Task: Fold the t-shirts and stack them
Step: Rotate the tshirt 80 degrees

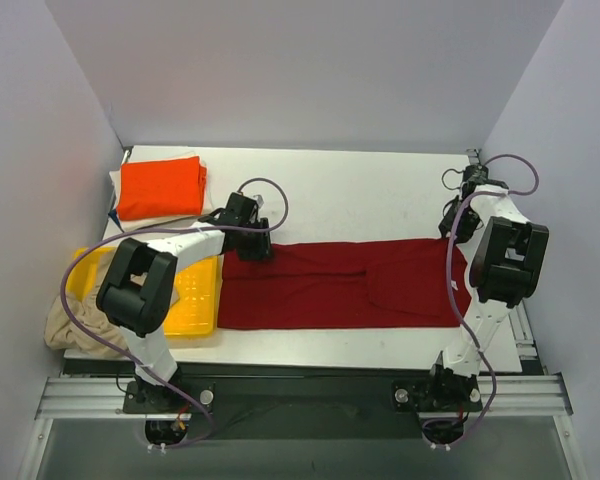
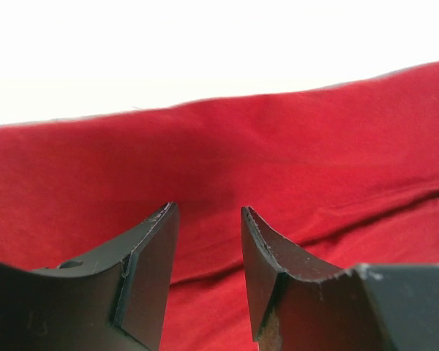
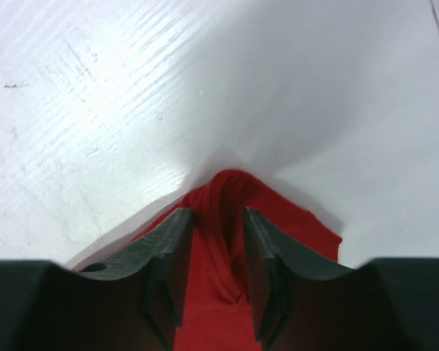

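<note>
At the right end of the dark red t-shirt, the right gripper is closing on a raised ridge of cloth. The left gripper stands half open over the opposite end, nothing clamped.

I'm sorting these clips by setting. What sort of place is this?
Probably a robotics test cell: a white table boxed in by plain walls, with the left arm and right arm bolted to a metal rail at its near edge.
</note>
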### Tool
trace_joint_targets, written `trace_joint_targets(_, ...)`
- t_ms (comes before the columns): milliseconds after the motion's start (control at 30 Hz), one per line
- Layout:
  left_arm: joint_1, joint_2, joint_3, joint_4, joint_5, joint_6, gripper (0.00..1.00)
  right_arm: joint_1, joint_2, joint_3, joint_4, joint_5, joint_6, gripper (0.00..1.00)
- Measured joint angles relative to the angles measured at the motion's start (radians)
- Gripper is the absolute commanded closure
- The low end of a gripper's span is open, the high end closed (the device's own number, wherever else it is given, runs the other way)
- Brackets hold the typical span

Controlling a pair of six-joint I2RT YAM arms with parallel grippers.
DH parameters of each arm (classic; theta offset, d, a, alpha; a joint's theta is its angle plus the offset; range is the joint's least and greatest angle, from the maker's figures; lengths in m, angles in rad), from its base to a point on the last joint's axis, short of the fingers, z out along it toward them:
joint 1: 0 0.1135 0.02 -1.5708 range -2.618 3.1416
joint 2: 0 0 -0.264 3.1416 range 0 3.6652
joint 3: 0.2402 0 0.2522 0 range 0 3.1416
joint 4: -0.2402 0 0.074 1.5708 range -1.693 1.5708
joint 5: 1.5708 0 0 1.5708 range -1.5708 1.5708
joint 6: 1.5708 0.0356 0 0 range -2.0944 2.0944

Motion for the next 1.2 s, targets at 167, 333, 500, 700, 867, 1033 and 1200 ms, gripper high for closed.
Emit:
trace_joint_targets(167,0.018,0.022,0.000,0.000,-0.001,0.002,0.50,-0.021,0.029,0.006,0.007,0.000,-0.012,0.80)
trace_joint_targets(333,0.018,0.026,-0.009,0.003,0.000,0.004,0.50,-0.024,0.059,0.006,0.007,0.001,-0.017,0.91)
trace_joint_targets(500,0.018,0.025,-0.021,0.022,-0.004,0.002,0.49,-0.028,0.060,0.008,0.008,0.006,-0.018,0.97)
trace_joint_targets(700,0.017,0.017,-0.040,0.044,-0.016,-0.009,0.49,-0.032,0.074,0.028,-0.001,0.035,-0.011,0.99)
trace_joint_targets(867,0.013,0.003,-0.061,0.063,-0.028,-0.025,0.49,-0.032,0.093,0.059,-0.008,0.077,-0.010,0.99)
trace_joint_targets(1033,-0.001,-0.031,-0.097,0.067,-0.045,-0.026,0.48,-0.032,0.113,0.098,-0.016,0.090,-0.010,0.88)
trace_joint_targets(1200,-0.014,-0.064,-0.108,0.015,-0.074,-0.022,0.47,-0.034,0.122,0.132,-0.017,0.082,-0.017,0.57)
